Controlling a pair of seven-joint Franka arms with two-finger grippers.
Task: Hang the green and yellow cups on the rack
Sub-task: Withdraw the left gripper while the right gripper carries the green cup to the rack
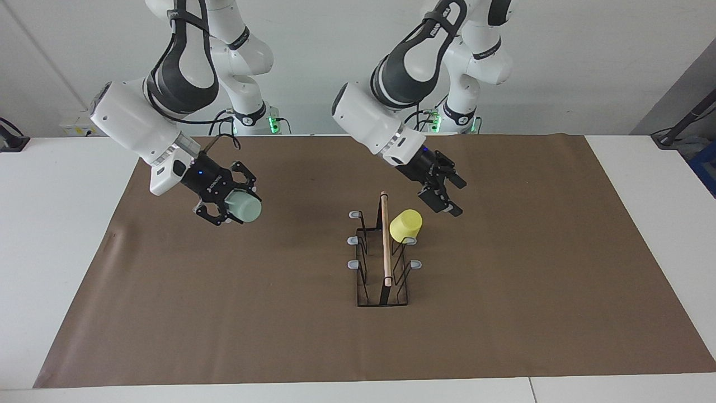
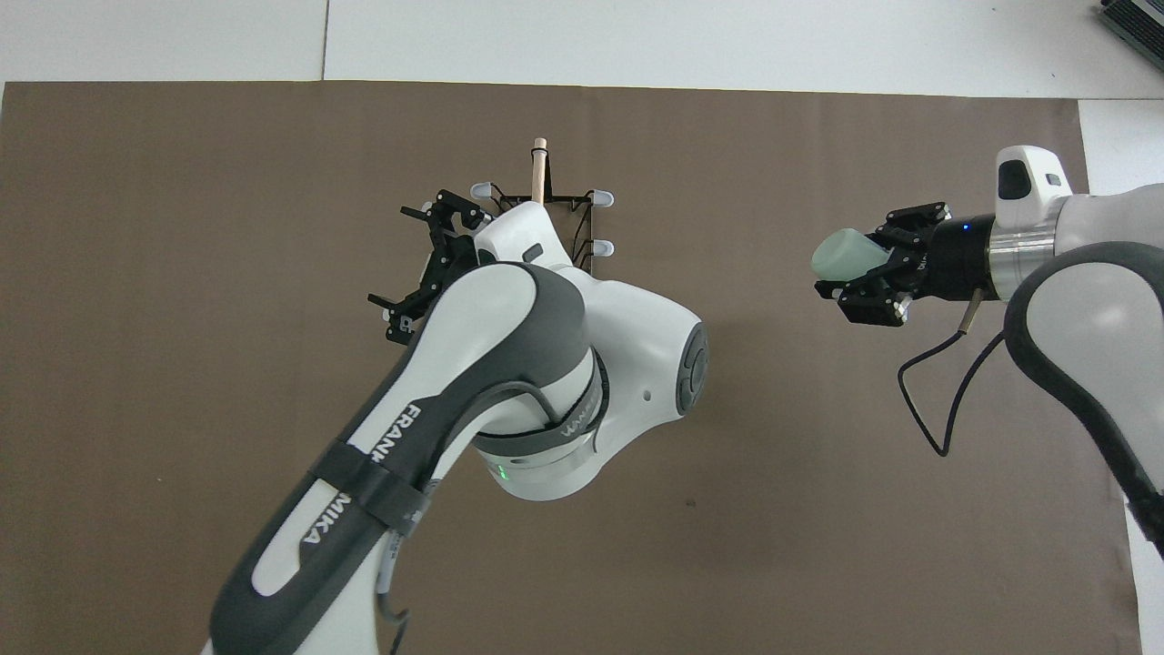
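Yellow cup (image 1: 406,225): is hanging upside down on a prong of the rack, on the side turned toward the left arm's end of the worktop; in the overhead view the left arm is hiding it.
Green cup (image 1: 244,207): is being carried in the air, lying on its side, over the brown mat toward the right arm's end of the worktop, well apart from the rack.
Rack (image 1: 382,263): is standing upright near the middle of the mat, its wooden rod (image 1: 385,238) running along the top, grey-tipped prongs sticking out on both sides.
Right tool (image 1: 226,204): is pinching the green cup between its fingers, reaching in from the right arm's end.
Left tool (image 1: 442,190): is hovering just beside the yellow cup, over the mat next to the rack's robot-side end; its fingers are standing spread apart and are gripping nothing, with a gap showing between them and the cup.
Brown mat (image 1: 503,313): is covering most of the white worktop (image 1: 643,224) under both arms.
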